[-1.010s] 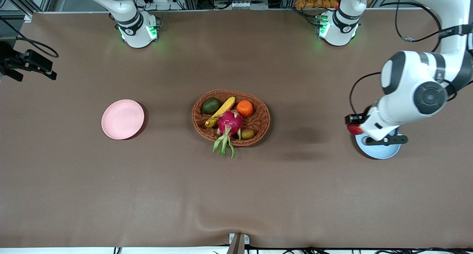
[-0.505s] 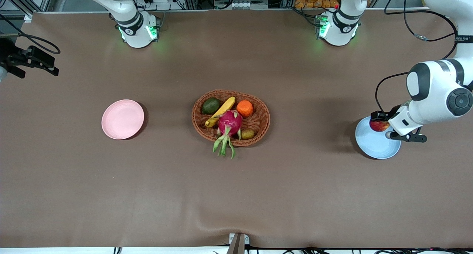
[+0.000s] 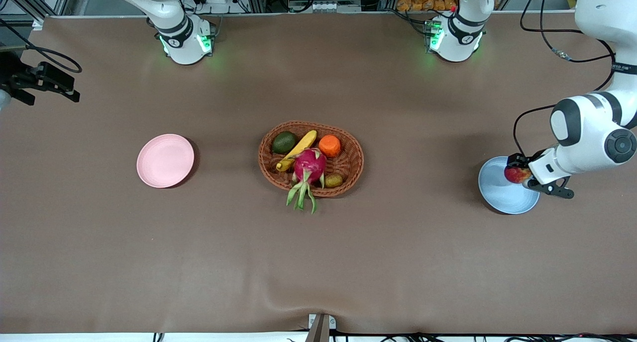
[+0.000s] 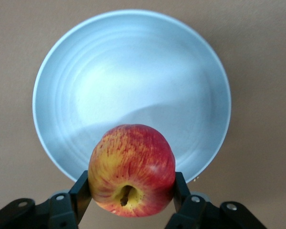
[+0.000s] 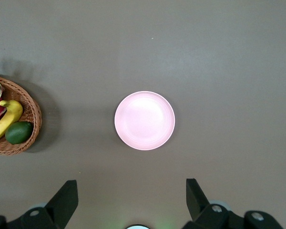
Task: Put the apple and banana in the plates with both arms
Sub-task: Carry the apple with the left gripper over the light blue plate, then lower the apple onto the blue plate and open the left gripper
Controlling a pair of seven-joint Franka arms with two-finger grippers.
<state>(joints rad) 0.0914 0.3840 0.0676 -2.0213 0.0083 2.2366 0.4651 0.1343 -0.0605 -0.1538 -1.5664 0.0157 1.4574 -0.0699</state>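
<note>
Take twelve o'clock as toward the robots' bases. The basket [image 3: 354, 155] sits mid-tabletop [image 3: 318, 262]. At its nine o'clock, toward the right arm's end, lies one plate [image 3: 165, 161]. At its three o'clock, toward the left arm's end, lies the other plate [image 3: 502, 195].

In the basket:
- The avocado [image 3: 284, 142] is at ten.
- The citrus fruit [image 3: 329, 146] is at one.
- The banana [image 3: 298, 149] lies between the avocado and the citrus fruit, slanting from twelve to eight.
- The dragon fruit [image 3: 309, 165] is at the centre, with its leaves over the rim at six.
- A small fruit [image 3: 333, 180] is at five.

The apple [image 3: 516, 174] sits in the left hand [image 4: 132, 191], over the three o'clock plate. The right hand [image 5: 131, 202] waits above the tabletop's right-arm end.

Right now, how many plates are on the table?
2. The pink plate lies toward the right arm's end of the table, bare. The blue plate lies toward the left arm's end, under the apple held by the left gripper.
</note>
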